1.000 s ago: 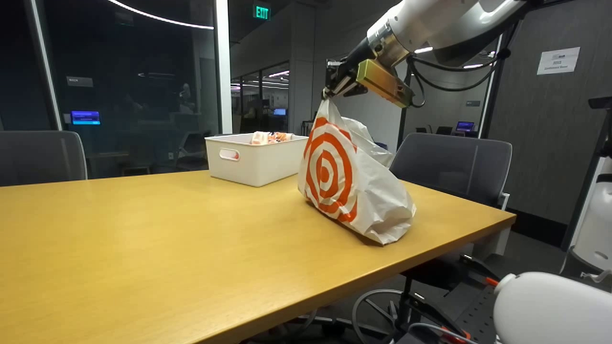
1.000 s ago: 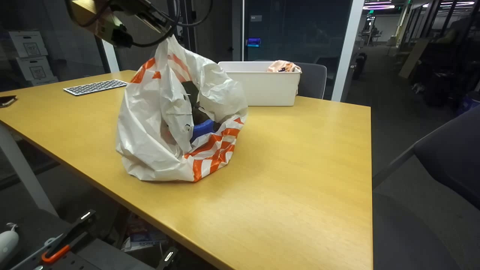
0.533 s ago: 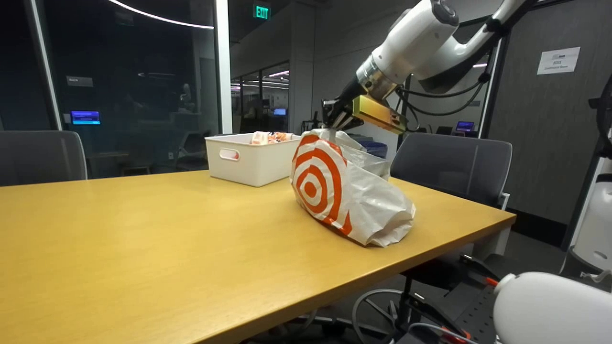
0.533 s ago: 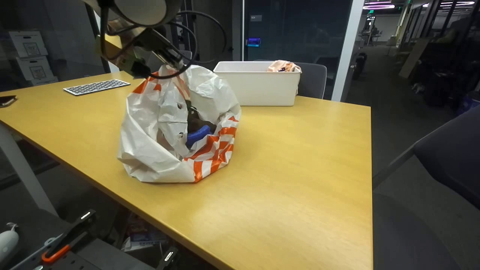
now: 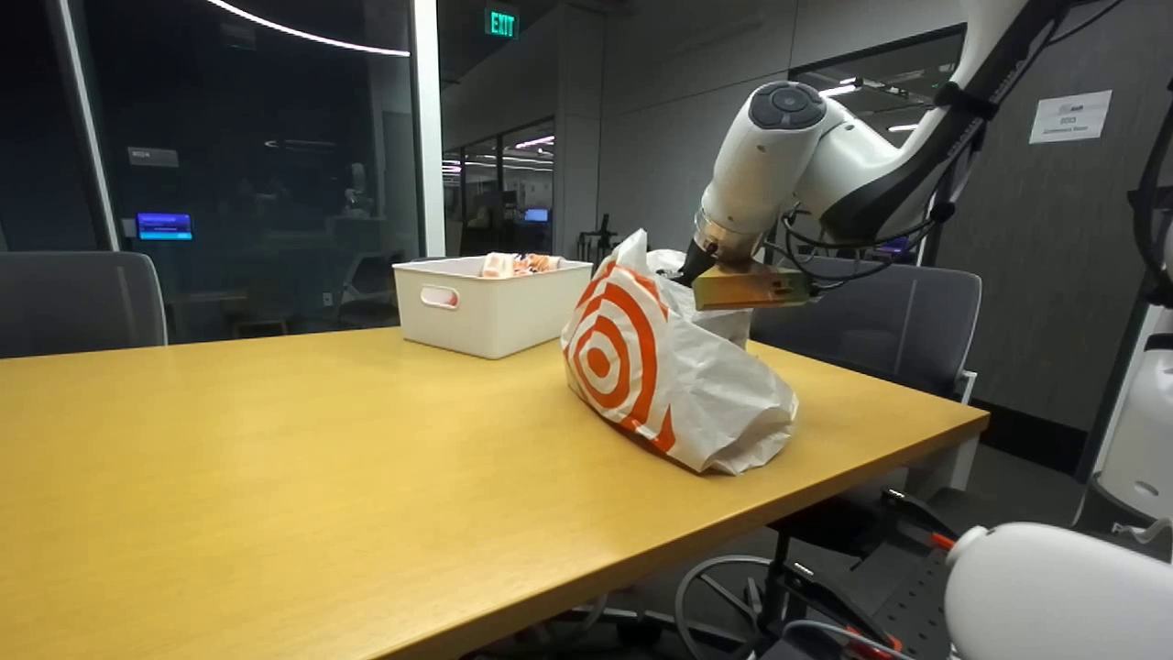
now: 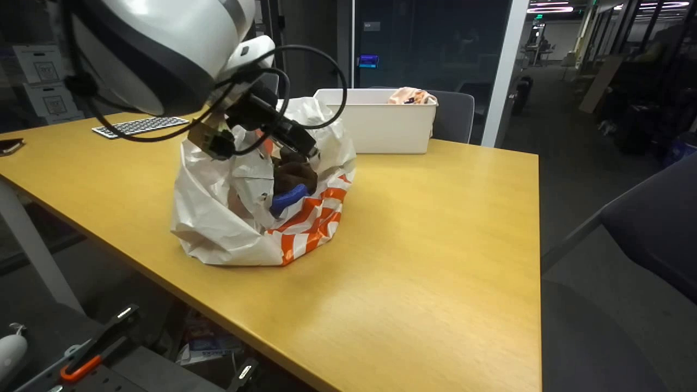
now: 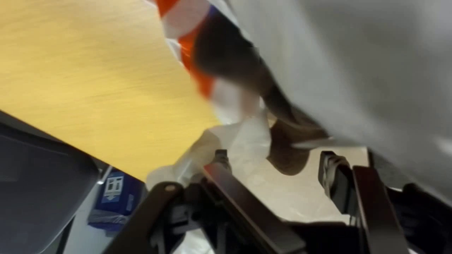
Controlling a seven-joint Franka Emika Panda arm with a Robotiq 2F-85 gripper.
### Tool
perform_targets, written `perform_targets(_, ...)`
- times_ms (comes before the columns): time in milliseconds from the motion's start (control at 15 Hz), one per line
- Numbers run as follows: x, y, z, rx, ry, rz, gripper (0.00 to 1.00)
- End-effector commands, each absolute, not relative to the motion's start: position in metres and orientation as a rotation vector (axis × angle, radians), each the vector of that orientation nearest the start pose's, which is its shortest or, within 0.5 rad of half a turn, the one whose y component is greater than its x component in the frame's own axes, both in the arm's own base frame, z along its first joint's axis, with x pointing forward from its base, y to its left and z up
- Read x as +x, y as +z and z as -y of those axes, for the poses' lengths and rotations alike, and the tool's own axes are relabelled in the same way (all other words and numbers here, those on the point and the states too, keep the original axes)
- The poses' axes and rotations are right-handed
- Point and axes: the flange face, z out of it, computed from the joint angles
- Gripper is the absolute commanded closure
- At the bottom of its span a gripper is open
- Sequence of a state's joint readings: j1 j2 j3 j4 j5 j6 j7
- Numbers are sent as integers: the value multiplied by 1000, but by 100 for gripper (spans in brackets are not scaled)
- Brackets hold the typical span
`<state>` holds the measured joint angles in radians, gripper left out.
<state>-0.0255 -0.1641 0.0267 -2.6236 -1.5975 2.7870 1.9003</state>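
A white plastic bag with orange-red rings (image 5: pixel 724 403) slumps on the table, its mouth facing sideways. Inside that mouth, an exterior view shows a dark brown item (image 6: pixel 297 177) and a blue item (image 6: pixel 288 198). My gripper (image 6: pixel 307 149) reaches down at the mouth, just above the brown item. In the wrist view the gripper (image 7: pixel 273 157) stands open, its fingers wide apart. The rounded end of the brown item (image 7: pixel 289 151) shows in line with the gap, ungripped, against white bag plastic. The bag's upper part hides the fingertips in an exterior view.
Behind the bag stands a white bin (image 5: pixel 495 312) with a patterned cloth (image 6: pixel 411 96) at its rim. A keyboard (image 6: pixel 139 126) and a dark flat object (image 6: pixel 11 146) lie further along the table (image 5: pixel 321 458). A chair (image 5: pixel 861 312) stands close to its edge.
Shut on the bag's raised top a second ago, my gripper came down with it, let go and opened. It is now lower, at the bag's mouth. The bag has sagged.
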Motion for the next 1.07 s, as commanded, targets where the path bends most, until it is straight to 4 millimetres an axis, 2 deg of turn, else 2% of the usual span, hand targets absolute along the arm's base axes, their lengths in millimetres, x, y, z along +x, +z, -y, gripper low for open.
perform_targets(0,392,329,-45,-3234,-1186,-795,1)
perform_targets(133,388,350,-53,-3283,-1126,-821,0)
perform_targets(267,386,371,-66,-3265,-1016,-762,0)
perform_targets(400,383,403,-79,-3208,-953,-675,0)
perform_targets(600,373,457,-94,-3111,-801,-645,0)
perform_targets(867,353,545,-109,-3078,-684,-705,0)
perform_targets(933,364,503,-104,-3090,-697,-722,0)
perform_targets(1000,360,518,-107,-3080,-701,-719,0)
